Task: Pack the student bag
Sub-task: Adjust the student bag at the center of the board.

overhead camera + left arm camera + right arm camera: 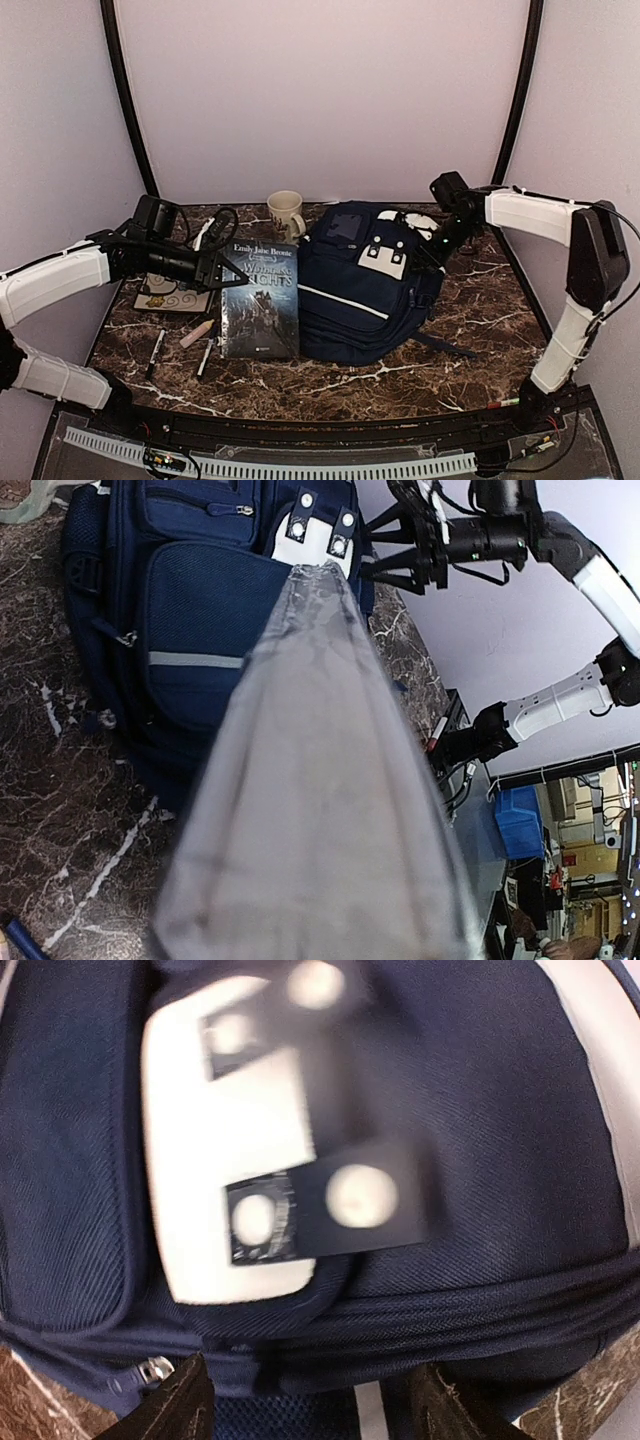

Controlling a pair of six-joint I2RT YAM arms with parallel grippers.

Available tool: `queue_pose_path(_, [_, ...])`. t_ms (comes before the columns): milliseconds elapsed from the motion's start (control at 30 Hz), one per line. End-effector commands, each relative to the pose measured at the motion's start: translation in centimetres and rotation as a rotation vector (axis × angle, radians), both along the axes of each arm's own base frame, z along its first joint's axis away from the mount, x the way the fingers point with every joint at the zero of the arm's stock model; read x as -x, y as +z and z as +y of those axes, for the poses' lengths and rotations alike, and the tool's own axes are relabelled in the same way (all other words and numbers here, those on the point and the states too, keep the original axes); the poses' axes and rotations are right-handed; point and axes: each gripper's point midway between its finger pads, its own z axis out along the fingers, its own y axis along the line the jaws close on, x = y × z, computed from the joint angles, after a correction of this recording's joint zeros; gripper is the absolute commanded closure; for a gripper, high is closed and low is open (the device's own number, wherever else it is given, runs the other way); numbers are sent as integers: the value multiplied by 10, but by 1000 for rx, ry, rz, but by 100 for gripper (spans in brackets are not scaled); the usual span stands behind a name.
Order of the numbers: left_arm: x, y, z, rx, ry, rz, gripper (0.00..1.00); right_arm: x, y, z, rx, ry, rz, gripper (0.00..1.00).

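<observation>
The student bag (365, 280) is a navy backpack with white stripes and a white buckle patch, lying at centre right of the table. My left gripper (220, 270) is shut on the left edge of a dark paperback book (260, 300), which sits just left of the bag. In the left wrist view the book (320, 810) fills the middle as a grey blur, hides my fingers and points at the bag (190, 610). My right gripper (440, 238) hovers open over the bag's top right. Its fingertips (185, 1405) straddle the zip seam below the white patch (230, 1160).
A cream mug (285, 212) stands behind the book. A patterned card (172, 296), two pens (155, 350) and a pinkish marker (197, 333) lie at the left front. White pieces are part of the bag's top end. Enclosure walls stand close on three sides.
</observation>
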Motion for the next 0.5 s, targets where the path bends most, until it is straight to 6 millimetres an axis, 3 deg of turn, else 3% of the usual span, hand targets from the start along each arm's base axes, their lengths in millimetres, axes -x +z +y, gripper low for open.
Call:
queue_pose_path(0, [0, 39, -9, 123, -53, -102, 100, 40, 12, 37, 90, 239, -131, 35])
queue_pose_path(133, [3, 41, -5, 128, -35, -128, 100, 45, 22, 52, 169, 272, -246, 35])
queue_pose_path(267, [5, 35, 2, 119, 19, -137, 100, 40, 33, 45, 271, 231, -316, 31])
queue_pose_path(333, [9, 33, 7, 114, 39, -141, 100, 54, 53, 50, 221, 264, -307, 32])
queue_pose_path(467, [13, 37, 19, 76, 94, -181, 100, 112, 57, 65, 107, 451, -149, 34])
